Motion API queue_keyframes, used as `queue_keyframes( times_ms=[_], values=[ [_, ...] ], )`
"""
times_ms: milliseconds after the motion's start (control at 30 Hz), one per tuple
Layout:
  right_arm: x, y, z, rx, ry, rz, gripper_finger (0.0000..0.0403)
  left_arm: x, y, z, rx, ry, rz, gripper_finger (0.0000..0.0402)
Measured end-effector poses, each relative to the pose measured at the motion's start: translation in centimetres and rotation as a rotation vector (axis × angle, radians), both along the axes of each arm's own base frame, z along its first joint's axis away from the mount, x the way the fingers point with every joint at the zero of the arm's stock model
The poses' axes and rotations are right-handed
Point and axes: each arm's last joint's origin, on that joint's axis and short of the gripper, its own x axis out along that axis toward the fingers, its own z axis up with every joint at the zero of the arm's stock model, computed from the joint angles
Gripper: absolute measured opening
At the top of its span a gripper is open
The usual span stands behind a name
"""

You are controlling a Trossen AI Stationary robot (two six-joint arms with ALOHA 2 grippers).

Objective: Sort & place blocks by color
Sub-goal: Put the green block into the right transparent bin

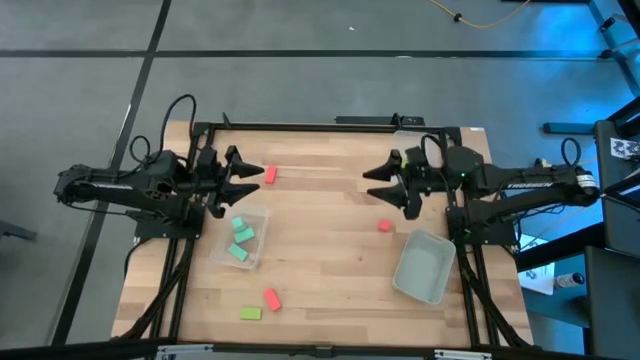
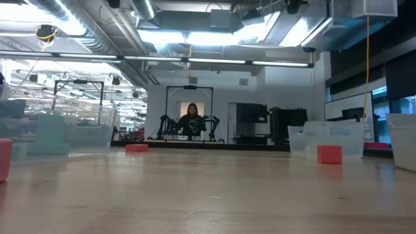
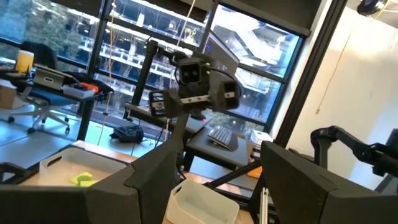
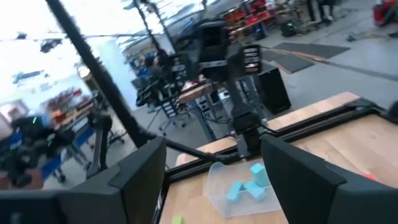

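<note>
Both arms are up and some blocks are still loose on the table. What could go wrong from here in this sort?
The red block lies close to the empty tub; the right pincer, open above it, might nudge that tub on descent. The lime block and another red block lie close together near the table's front edge, so a grasp could push one off. The left pincer, open, is beside the tub holding teal blocks and could bump it.

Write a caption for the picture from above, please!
Both arms are up with open end effectors, left and right, above a table where three teal blocks sit in one tub.
</note>
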Motion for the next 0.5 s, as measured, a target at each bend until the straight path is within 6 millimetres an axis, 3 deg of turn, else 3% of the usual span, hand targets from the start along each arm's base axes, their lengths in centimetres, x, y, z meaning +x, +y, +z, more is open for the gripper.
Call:
queue_keyframes(
  times_ms=[500],
  values=[
    [-0.1, 2.2, 0.0, -0.222, -0.031, 0.087, 0.0267, 0.8, -0.6, -0.5, -0.089, 0.033, -0.011, 0.0225]
  ],
)
